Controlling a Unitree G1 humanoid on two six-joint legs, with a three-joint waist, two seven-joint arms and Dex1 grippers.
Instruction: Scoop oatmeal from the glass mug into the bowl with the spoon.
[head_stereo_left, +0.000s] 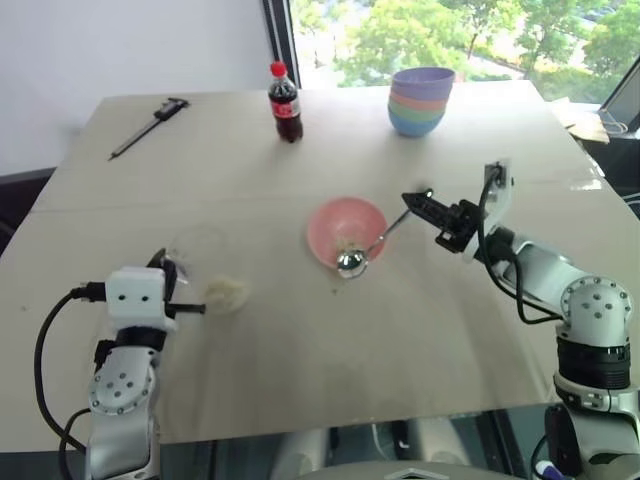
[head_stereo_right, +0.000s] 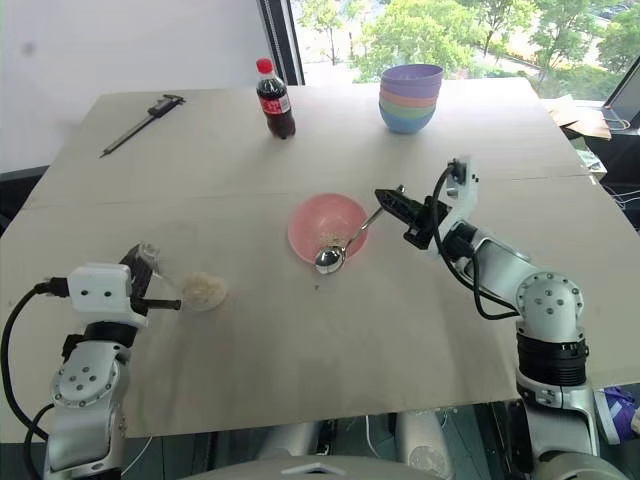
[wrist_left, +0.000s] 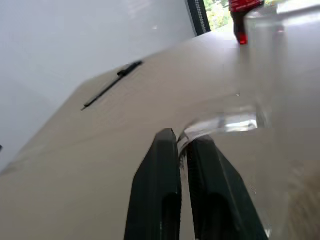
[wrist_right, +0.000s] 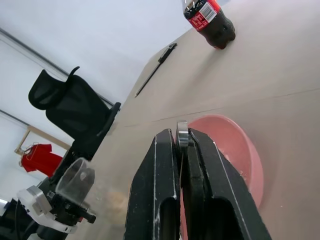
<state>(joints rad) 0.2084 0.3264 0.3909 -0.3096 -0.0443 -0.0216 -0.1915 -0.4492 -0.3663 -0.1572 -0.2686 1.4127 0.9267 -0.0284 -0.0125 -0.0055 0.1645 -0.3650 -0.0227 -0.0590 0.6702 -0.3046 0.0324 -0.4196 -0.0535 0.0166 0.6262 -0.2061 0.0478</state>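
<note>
The glass mug (head_stereo_left: 198, 252) stands near the table's front left, and my left gripper (wrist_left: 182, 140) is shut on its handle. A pale clump of oatmeal (head_stereo_left: 228, 293) shows at the mug's foot; whether it is inside the glass or beside it I cannot tell. The pink bowl (head_stereo_left: 343, 226) sits mid-table with a few flakes in it. To the bowl's right, my right gripper (head_stereo_left: 416, 201) is shut on the handle of the spoon (head_stereo_left: 352, 263). The spoon's shiny head rests at the bowl's near rim.
At the far side stand a cola bottle (head_stereo_left: 285, 103) and a stack of pastel bowls (head_stereo_left: 421, 101). A long black caliper (head_stereo_left: 148, 126) lies at the far left. A black office chair (wrist_right: 75, 110) stands beyond the table's left edge.
</note>
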